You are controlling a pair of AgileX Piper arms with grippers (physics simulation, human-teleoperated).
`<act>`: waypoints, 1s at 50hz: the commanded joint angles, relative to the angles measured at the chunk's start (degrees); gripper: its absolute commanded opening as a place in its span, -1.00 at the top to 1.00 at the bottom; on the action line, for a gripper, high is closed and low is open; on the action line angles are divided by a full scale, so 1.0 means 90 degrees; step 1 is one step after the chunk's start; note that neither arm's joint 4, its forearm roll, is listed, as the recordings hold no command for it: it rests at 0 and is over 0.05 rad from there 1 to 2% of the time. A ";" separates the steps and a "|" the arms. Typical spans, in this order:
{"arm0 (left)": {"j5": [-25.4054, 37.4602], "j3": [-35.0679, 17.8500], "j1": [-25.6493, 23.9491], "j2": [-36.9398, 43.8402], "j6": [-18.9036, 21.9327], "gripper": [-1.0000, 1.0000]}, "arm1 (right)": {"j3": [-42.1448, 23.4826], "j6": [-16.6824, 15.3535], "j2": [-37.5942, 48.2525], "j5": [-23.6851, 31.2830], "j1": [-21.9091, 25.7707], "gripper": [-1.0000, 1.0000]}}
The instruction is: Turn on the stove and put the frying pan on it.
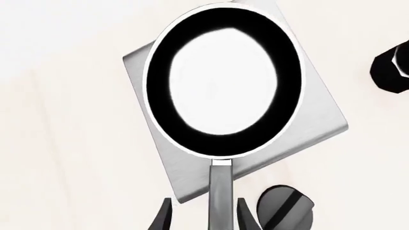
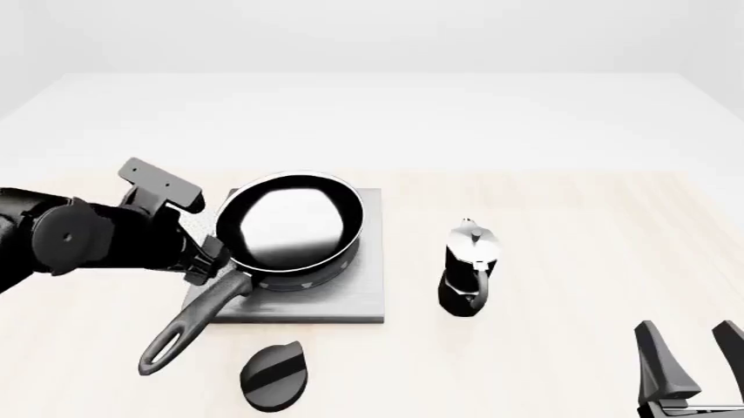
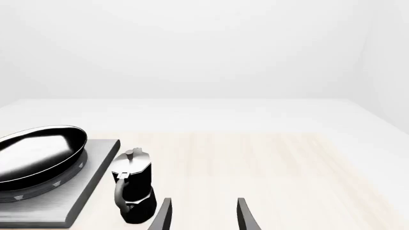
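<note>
Pan (image 2: pixel 291 222) is seen sitting over the burner of the stove (image 2: pixel 366 300), which lies left of the bench's middle; in the right wrist view its base appears seated on the burner ring, though contact all round cannot be confirmed. The handle (image 2: pixel 192 322) runs out past the plate's near-left corner toward the near edge of the bench. Left gripper (image 1: pixel 204 215) is placed astride the handle close to the pan body; in the left wrist view its two fingers flank the handle with gaps visible on each side, so the jaws are judged wide open and nothing is held. Knob (image 2: pixel 274 376) lies apart from the plate, just nearer the near edge, close beside the handle's end; its setting cannot be read. Moka pot (image 2: pixel 469 268) stands upright just right of the plate, not touching it. Right gripper (image 2: pixel 686 366) is parked at the near-right corner, jaws wide apart and empty. Step in hand is judged to be the placing of the pan, apparently complete or at release. Next move would call for the left arm to be lifted clear without nudging the handle, and the knob to be reached and turned if not already turned.
</note>
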 commanded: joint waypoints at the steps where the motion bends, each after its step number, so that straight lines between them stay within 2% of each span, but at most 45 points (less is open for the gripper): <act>1: 0.0004 -0.0064 -0.0015 -0.0450 -0.0051 -1.00 | 0.0000 0.0001 0.0002 0.0000 0.0000 -1.00; 15: -0.0240 -0.0267 -0.0153 -0.0778 -0.0408 -1.00 | 0.0000 -0.0001 0.0000 0.0000 0.0001 -1.00; 18: -0.0376 -0.0280 -0.0268 -0.0836 -0.0590 -1.00 | 0.0000 0.0000 0.0000 0.0000 -0.0001 -1.00; 19: -0.0458 -0.0297 -0.0367 -0.0893 -0.0838 -1.00 | 0.0000 0.0001 0.0000 0.0000 -0.0001 -1.00; 20: -0.0535 -0.0272 -0.0360 -0.0976 -0.0887 -1.00 | 0.0000 0.0000 0.0000 0.0000 0.0001 -1.00; 25: -0.0946 0.0056 -0.0541 -0.1477 -0.1191 -1.00 | 0.0000 0.0000 0.0002 0.0000 0.0001 -1.00; 29: -0.1280 0.0356 -0.0749 -0.2023 -0.1486 -1.00 | 0.0000 0.0001 -0.0001 0.0000 -0.0001 -1.00; 33: -0.1621 0.0646 -0.0676 -0.2680 -0.1307 -1.00 | 0.0000 0.0002 0.0000 0.0000 0.0000 -1.00; 35: -0.1733 0.0812 -0.1052 -0.2890 -0.1698 -1.00 | 0.0000 0.0001 0.0001 0.0000 0.0001 -1.00; 36: -0.1846 0.0902 -0.1038 -0.3155 -0.1806 -1.00 | 0.0000 0.0000 0.0001 0.0000 0.0000 -1.00; 38: -0.2091 0.1188 -0.0896 -0.3712 -0.1573 -1.00 | 0.0000 -0.0001 0.0001 0.0000 0.0001 -1.00; 40: -0.2291 0.1489 -0.1056 -0.4072 -0.1805 -1.00 | 0.0000 0.0000 0.0001 0.0000 0.0000 -1.00; 42: -0.2496 0.1822 -0.0940 -0.4599 -0.1743 -1.00 | 0.0000 0.0001 -0.0001 0.0000 -0.0001 -1.00; 45: -0.2546 0.2112 -0.1006 -0.5074 -0.2214 -1.00 | 0.0000 0.0000 0.0000 0.0000 0.0000 -1.00; 47: -0.2516 0.2170 -0.0898 -0.5377 -0.2196 -1.00 | 0.0000 0.0000 0.0000 0.0000 0.0001 -1.00; 50: -0.2294 0.2367 -0.0451 -0.6415 -0.1888 -1.00 | 0.0000 0.0000 0.0000 0.0000 0.0000 -1.00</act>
